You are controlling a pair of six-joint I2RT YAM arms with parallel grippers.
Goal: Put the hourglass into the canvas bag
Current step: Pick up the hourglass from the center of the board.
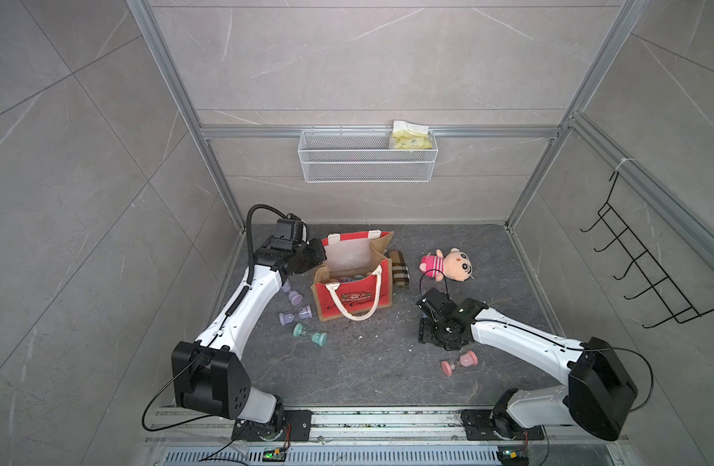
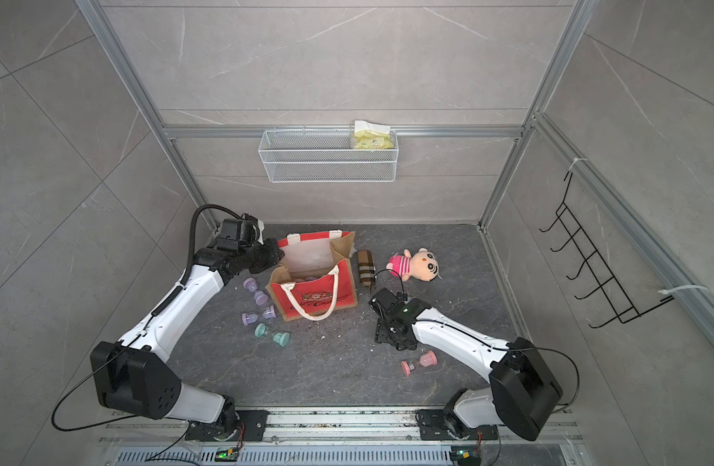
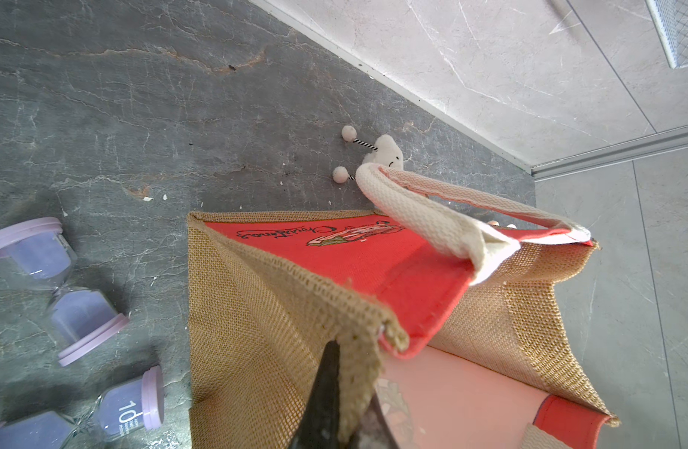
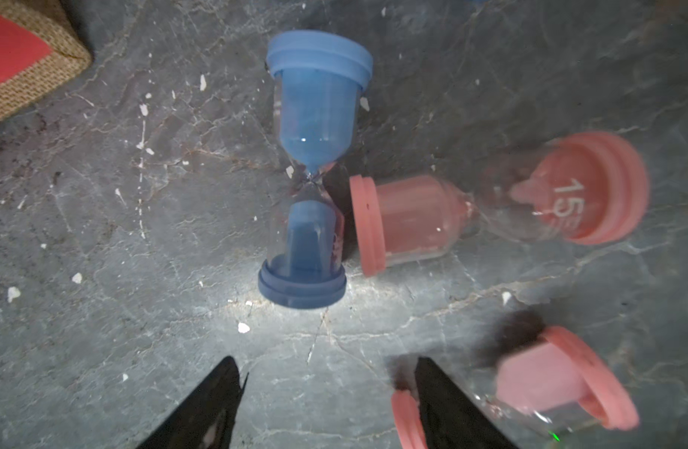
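Canvas bag (image 2: 331, 292) stands open mid-floor with a white rope handle (image 2: 307, 300) draped over its red front. Left gripper (image 2: 280, 255) is at the bag's top corner on the left arm's side; the contact is too small to judge. On that side lie a purple hourglass (image 2: 255, 291), a second purple hourglass (image 2: 258, 316) and a teal hourglass (image 2: 272, 335). Right gripper (image 2: 381, 337) points down at the floor (image 2: 327, 375), with a pink hourglass (image 2: 419, 362) near it. Brown plaid cylinder (image 2: 365, 268) lies beside the bag, plush doll (image 2: 418, 264) beyond. Wire basket (image 2: 307, 161) on the back wall holds a yellow packet (image 2: 371, 139).
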